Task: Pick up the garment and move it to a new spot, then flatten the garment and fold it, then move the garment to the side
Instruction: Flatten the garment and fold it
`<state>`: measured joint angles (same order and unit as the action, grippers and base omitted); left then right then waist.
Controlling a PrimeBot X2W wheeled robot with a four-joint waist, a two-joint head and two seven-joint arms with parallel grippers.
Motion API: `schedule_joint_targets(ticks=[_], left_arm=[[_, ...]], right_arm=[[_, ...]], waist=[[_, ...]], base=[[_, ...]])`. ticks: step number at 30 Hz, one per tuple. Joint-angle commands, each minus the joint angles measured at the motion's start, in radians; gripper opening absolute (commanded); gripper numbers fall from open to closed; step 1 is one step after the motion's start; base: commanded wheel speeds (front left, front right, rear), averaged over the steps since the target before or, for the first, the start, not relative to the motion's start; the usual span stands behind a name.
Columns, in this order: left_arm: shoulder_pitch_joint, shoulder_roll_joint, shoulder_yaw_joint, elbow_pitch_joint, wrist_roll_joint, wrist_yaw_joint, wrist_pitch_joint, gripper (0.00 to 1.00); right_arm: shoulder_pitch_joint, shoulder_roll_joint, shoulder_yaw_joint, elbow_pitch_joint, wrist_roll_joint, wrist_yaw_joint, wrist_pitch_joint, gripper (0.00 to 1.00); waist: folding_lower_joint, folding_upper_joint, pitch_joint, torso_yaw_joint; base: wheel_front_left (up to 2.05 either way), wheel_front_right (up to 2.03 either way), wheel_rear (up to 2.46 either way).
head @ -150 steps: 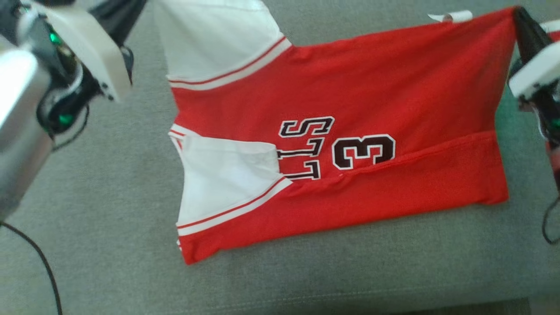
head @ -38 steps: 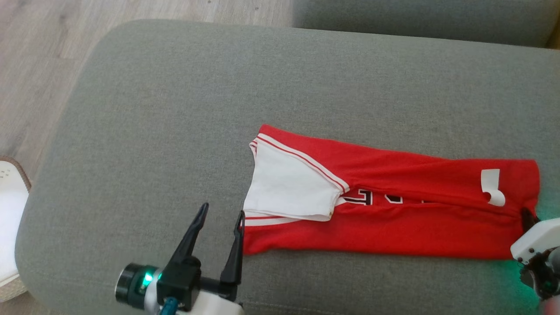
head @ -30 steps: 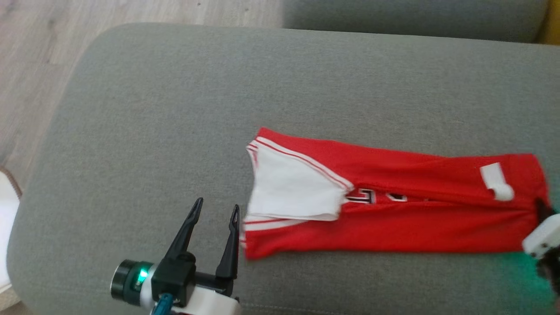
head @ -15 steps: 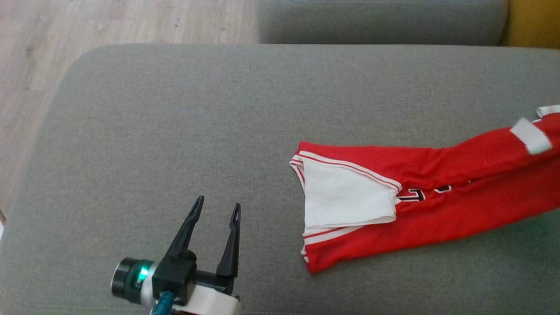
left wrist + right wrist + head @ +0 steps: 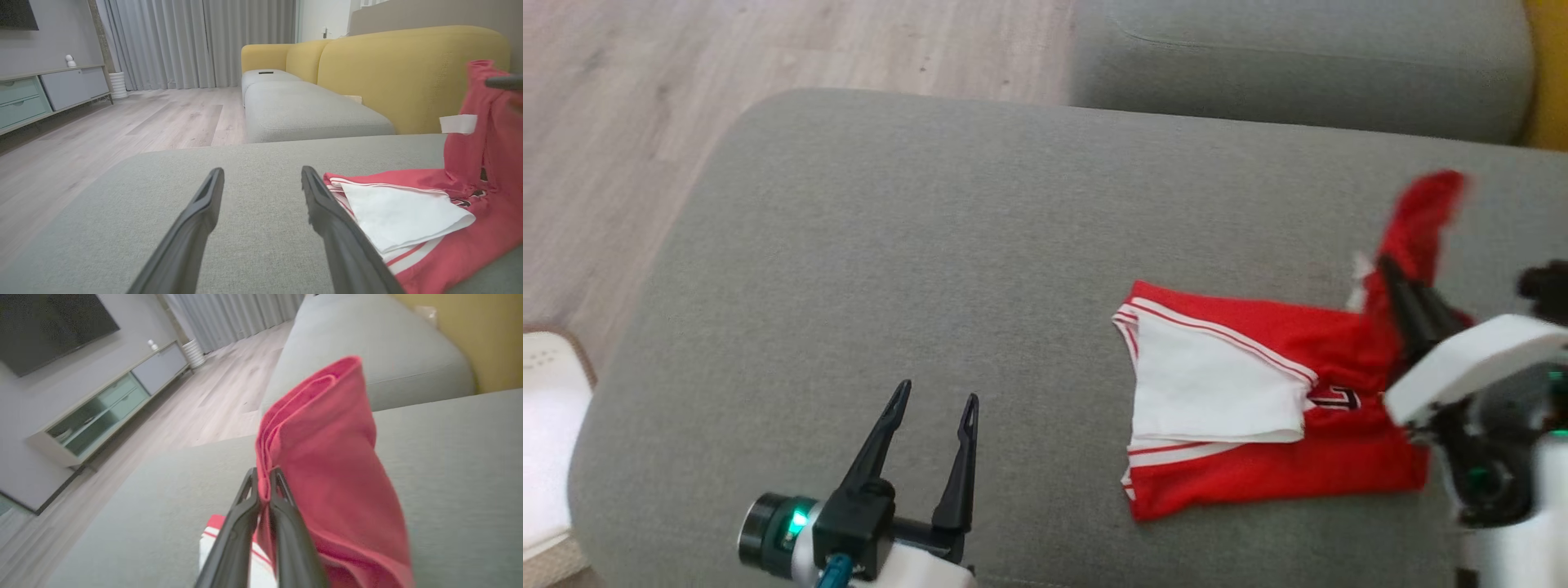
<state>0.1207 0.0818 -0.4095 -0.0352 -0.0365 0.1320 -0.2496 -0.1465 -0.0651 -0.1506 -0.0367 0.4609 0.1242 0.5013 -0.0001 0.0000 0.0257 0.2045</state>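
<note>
You seemed to be folding. Your right hand [image 5: 1382,263] was clamped on the garment [image 5: 1258,482], its red end up at the frame's right; left hand [image 5: 937,392] spread apart. Next, lay that end flat.

The robot's right gripper [image 5: 1387,269], its two dark fingers pinched on the fabric, holds one end of a red-and-white sports jersey [image 5: 1282,474] raised above a grey fabric sofa cushion [image 5: 931,245], while the white-panelled end lies flat. The left gripper [image 5: 938,392], fingers spread, hovers over bare cushion well apart from the jersey, with pale wooden floor [image 5: 645,82] beyond.
</note>
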Motion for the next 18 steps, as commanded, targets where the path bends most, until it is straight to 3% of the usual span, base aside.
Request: schedule_joint_targets(ticks=[1, 10, 18], left_arm=[[-0.024, -0.013, 0.03, -0.027, 0.001, -0.002, -0.012, 1.0], [-0.023, -0.019, 0.028, -0.016, -0.008, -0.013, -0.012, 1.0], [-0.039, -0.026, 0.017, -0.003, -0.015, -0.016, -0.012, 1.0]], right_arm=[[-0.017, 0.006, 0.062, -0.038, 0.017, 0.007, -0.014, 0.0], [-0.012, 0.014, 0.253, 0.078, 0.098, 0.007, -0.093, 0.0], [-0.044, 0.015, 0.337, 0.17, 0.127, 0.007, -0.119, 0.0]], waist=[[0.0001, 0.0, -0.011, 0.026], [0.0001, 0.0, 0.008, 0.085], [0.0001, 0.0, 0.034, 0.106]], base=[[0.0, 0.0, 0.0], [0.0, 0.0, 0.0], [0.0, 0.0, 0.0]])
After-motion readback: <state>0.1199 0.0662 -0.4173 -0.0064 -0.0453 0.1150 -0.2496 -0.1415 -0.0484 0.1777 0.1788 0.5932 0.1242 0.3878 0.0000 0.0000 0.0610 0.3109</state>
